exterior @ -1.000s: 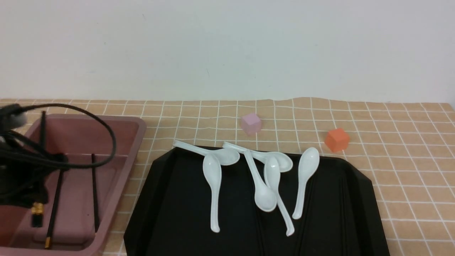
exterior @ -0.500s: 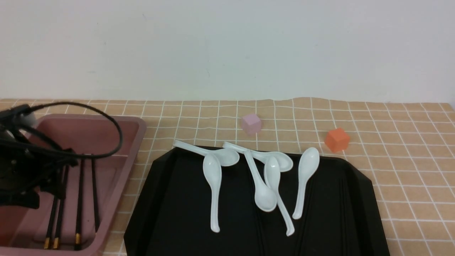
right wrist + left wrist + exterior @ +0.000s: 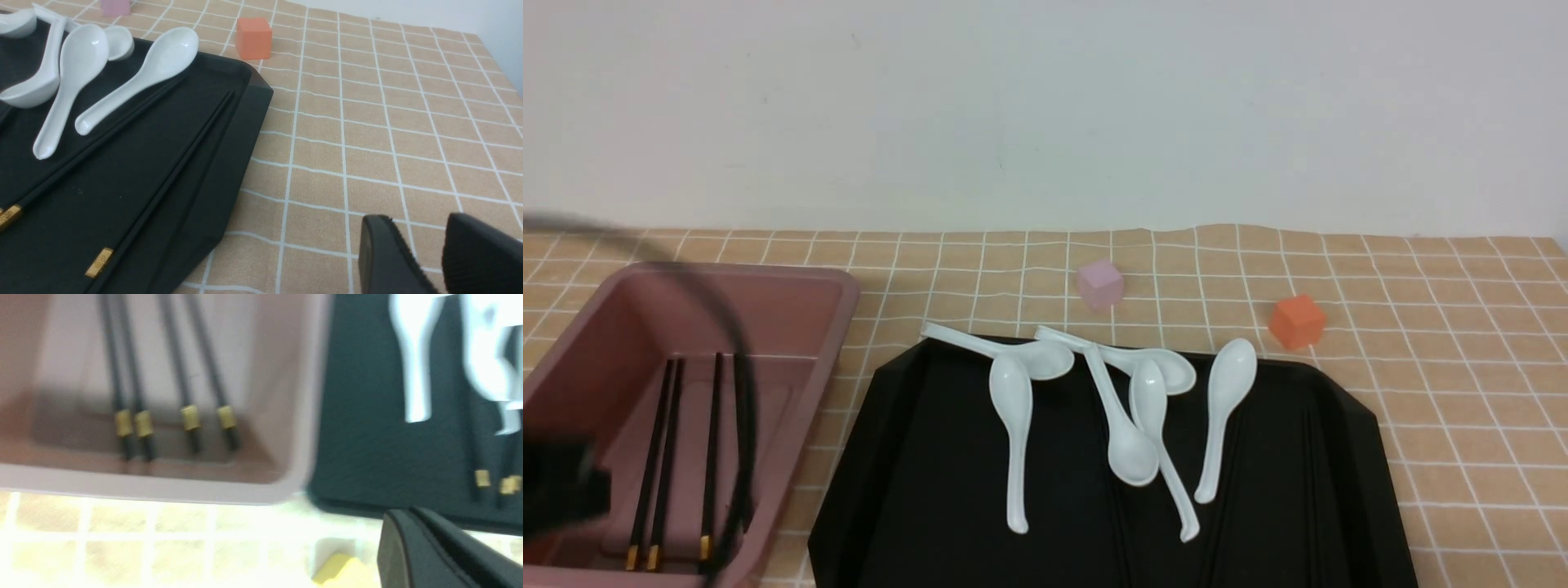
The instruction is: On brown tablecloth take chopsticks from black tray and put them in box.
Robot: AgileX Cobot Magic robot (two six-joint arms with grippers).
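Chopsticks, thin black gold-tipped sticks point(image 3: 163, 183): likely light, stiff, slippery; grasp mid-shaft | left gripper point(image 3: 412, 543) closed, empty | right gripper point(image 3: 416, 253) apart, empty

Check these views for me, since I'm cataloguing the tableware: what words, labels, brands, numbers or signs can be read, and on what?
There are none to read. The pink bin, the black tray and the white soup spoons show no lettering. The chopsticks' gold bands are too blurred in the left wrist view to tell whether anything is printed there.
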